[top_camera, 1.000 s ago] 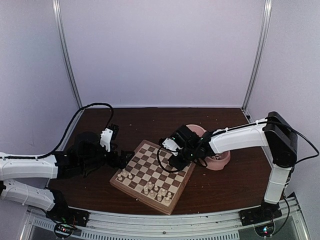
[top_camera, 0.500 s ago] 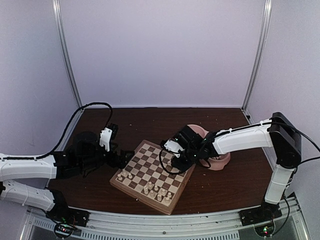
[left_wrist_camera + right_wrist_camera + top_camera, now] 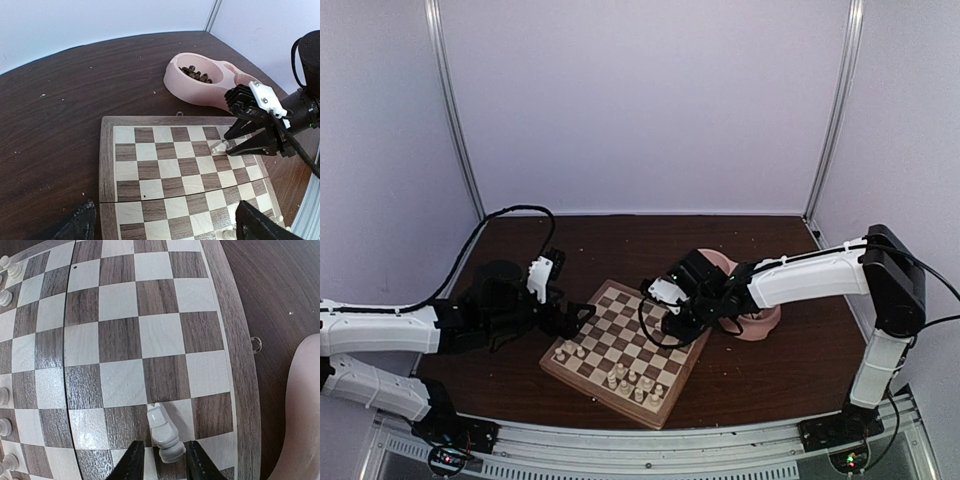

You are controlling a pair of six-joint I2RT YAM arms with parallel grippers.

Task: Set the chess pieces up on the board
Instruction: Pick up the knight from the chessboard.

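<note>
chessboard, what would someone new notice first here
The right gripper closing around one pale chess piece lying near the edge of the board nearest the pink bowl. That bowl holds a heap of dark pieces; more pale pieces stand along the board's near side.

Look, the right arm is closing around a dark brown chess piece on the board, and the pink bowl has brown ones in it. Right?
Not quite. The chess piece between the right gripper's fingers is pale cream, not dark brown; the right wrist view shows it. It is on the board, and the pink bowl holds brown ones.
</note>
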